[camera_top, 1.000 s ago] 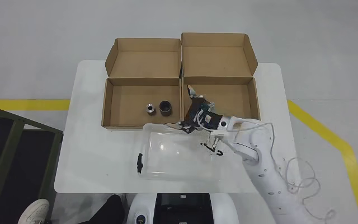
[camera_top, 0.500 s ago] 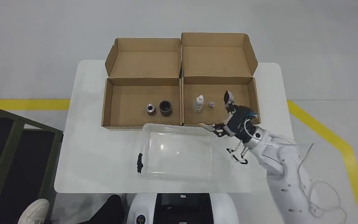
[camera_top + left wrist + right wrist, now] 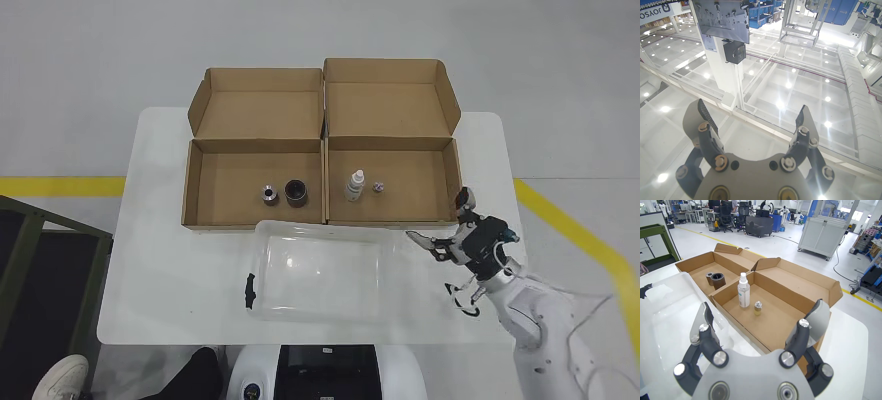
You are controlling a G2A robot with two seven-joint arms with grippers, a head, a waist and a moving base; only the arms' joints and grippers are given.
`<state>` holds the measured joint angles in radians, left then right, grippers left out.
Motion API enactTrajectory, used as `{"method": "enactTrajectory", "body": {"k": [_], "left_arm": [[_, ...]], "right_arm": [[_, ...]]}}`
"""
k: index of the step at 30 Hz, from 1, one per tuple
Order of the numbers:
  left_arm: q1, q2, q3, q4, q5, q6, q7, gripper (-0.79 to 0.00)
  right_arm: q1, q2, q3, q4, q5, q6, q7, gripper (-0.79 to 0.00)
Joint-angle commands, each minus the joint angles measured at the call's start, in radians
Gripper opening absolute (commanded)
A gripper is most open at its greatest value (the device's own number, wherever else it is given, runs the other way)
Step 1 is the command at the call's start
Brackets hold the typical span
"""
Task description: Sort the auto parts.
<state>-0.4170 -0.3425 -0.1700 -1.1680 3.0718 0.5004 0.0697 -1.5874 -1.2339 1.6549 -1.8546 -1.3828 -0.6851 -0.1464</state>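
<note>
**Nothing gripped at present**

The right gripper (image 3: pixel 438 216) is held spread, empty, at the table's (image 3: pixel 160 260) four o'clock. At its ten o'clock, bottle (image 3: pixel 354 184) and fitting (image 3: pixel 378 186) stand in the right box (image 3: pixel 455 172). Its wall should be cleared before the bin (image 3: pixel 320 290) is checked.

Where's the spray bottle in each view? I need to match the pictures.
Top view: the spray bottle stands upright in the right box, by the wall next to the left box.
Right wrist view: the bottle stands in the same box, ahead of the open right gripper.
Left wrist view: aimed at the ceiling.
Shared landmark: the small metal part beside the bottle.
</note>
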Motion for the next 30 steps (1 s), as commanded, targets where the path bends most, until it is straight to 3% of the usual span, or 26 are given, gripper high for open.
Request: {"method": "enactTrajectory", "body": {"k": [1, 13, 30], "left_arm": [[0.000, 0.000, 0.000, 0.000, 0.000, 0.000, 0.000, 0.000], [0.000, 0.000, 0.000, 0.000, 0.000, 0.000, 0.000, 0.000], [0.000, 0.000, 0.000, 0.000, 0.000, 0.000, 0.000, -0.001]], "right_arm": [[-0.018, 0.003, 0.014, 0.012, -0.007, -0.001, -0.037, 0.000], [-0.089, 0.020, 0.123, 0.081, -0.047, 0.030, -0.201, 0.000], [-0.117, 0.022, 0.143, 0.086, -0.020, 0.070, -0.237, 0.000]]}}
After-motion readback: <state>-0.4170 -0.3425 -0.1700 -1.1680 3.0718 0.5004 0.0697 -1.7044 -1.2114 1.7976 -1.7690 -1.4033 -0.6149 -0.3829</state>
